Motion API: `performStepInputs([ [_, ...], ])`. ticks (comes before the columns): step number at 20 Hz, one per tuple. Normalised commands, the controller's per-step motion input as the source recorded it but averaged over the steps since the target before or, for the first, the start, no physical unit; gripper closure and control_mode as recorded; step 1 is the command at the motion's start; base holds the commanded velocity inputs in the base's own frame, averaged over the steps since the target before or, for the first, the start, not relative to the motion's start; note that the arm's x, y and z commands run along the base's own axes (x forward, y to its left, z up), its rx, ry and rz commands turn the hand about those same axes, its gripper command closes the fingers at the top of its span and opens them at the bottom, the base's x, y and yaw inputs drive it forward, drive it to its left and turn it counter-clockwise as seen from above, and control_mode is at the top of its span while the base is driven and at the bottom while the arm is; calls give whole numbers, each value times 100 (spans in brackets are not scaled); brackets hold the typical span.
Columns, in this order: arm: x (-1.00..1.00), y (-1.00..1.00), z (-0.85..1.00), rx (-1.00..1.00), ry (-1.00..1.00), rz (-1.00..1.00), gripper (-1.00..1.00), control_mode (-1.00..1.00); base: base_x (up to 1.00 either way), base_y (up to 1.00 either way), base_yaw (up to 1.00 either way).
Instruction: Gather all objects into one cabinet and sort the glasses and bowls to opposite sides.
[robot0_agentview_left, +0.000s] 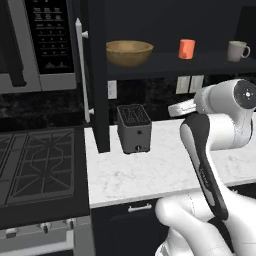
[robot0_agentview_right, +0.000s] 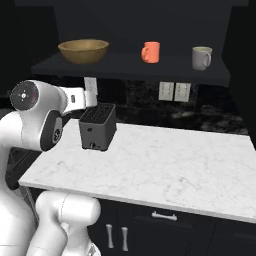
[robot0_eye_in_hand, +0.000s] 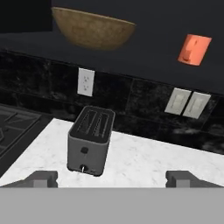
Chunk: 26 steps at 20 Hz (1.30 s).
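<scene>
hand view is showing the gripper (robot0_eye_in_hand: 112, 177) with its two finger tips standing wide apart and nothing between them, hanging over the marble counter (robot0_eye_in_hand: 144, 159) just in front of the dark grey toaster (robot0_eye_in_hand: 90, 140). taking the toaster as landmark, the wooden bowl (robot0_eye_in_hand: 92, 28) is sitting above it on the cabinet shelf (robot0_eye_in_hand: 144, 61), and the orange mug (robot0_eye_in_hand: 194, 49) is standing up and to the toaster's right, well apart from the bowl. left base view is adding what the hand view is missing: the pale mug (robot0_agentview_left: 237, 51) standing farthest right of the toaster on that shelf, handle pointing right, and an open cabinet door (robot0_agentview_left: 95, 75) with its silver bar handle (robot0_agentview_left: 82, 70) just left of the toaster. right base view is giving the same row, bowl (robot0_agentview_right: 83, 51), orange mug, pale mug (robot0_agentview_right: 201, 57), all upright, mouths up, all above and beyond the hand. the toaster's long axis is running away from the hand toward the wall.
</scene>
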Motion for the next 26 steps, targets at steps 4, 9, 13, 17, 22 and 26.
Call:
performStepInputs([
  [4,0,0,0,0,0,0,-100,100,-66,0,-5],
  [9,0,0,0,0,0,0,-100,100,-100,-4,-16],
  [13,0,0,0,0,0,0,-100,100,-96,-27,-28],
  [17,0,0,0,0,0,0,-100,100,-64,-67,-29],
  [22,0,0,0,0,0,0,-100,100,-28,-93,-24],
  [26,0,0,0,0,0,0,-100,100,-6,-87,-12],
])
